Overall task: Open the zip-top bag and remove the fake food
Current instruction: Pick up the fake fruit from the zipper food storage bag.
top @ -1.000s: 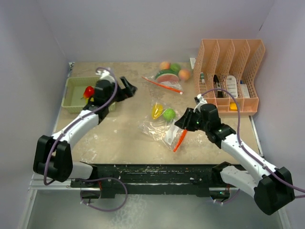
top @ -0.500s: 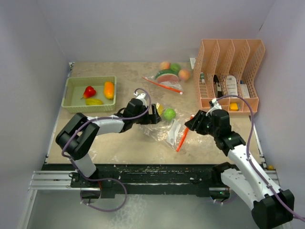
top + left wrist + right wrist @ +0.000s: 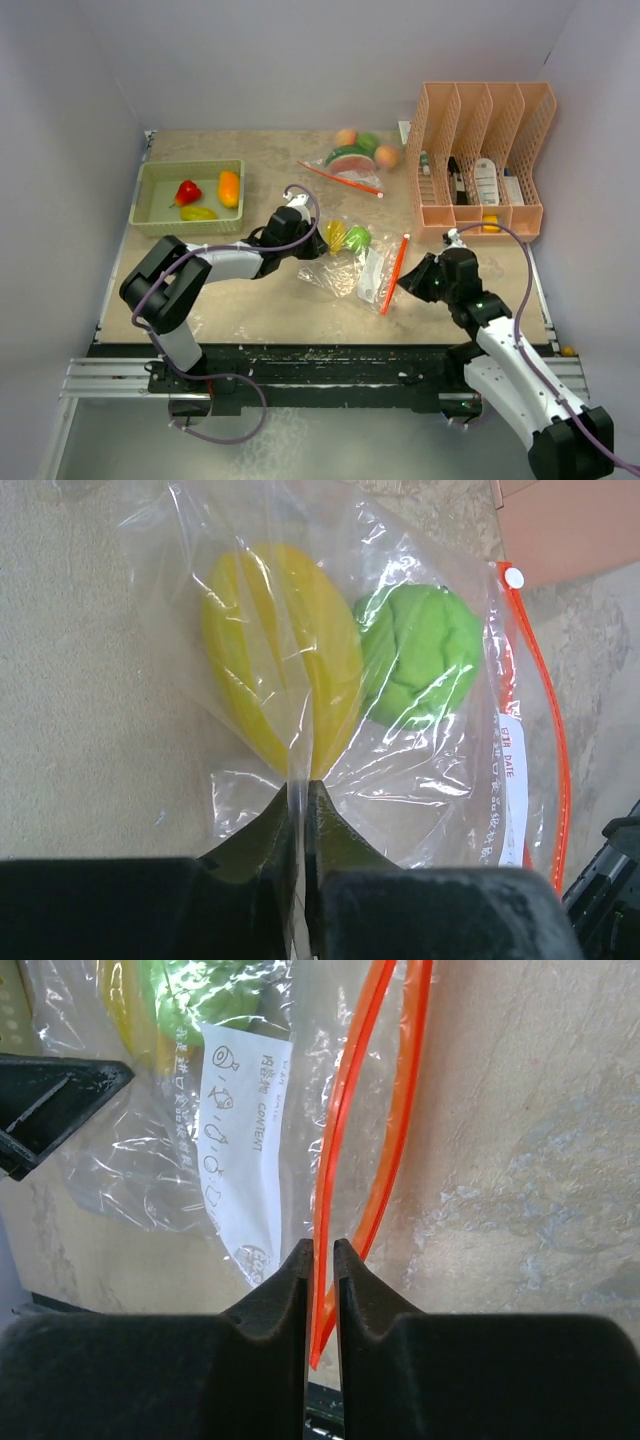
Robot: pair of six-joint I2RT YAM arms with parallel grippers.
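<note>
The tabletop [image 3: 250,290] is a beige, mottled slab with pale scuffs, boxed in by plain pale walls [image 3: 300,60] at the back and on both sides. Near its middle lies the clear zip-top bag [image 3: 345,270], crumpled flat on the surface. A yellow toy fruit [image 3: 275,670] and a green toy fruit [image 3: 420,650] sit side by side inside it, touching.

The left gripper [image 3: 300,810] is closed, pinching a fold of the bag's film just beside the yellow piece. The right gripper [image 3: 320,1255] is clamped on one side of the orange zip strip [image 3: 375,1110], whose two sides are parted.

At the back left a green tray [image 3: 190,165] holds a red pepper [image 3: 187,191], an orange piece [image 3: 229,187] and a yellow piece [image 3: 198,213]. A second bag of toy food [image 3: 350,165] lies at the back, beside a peach file rack [image 3: 485,110].
</note>
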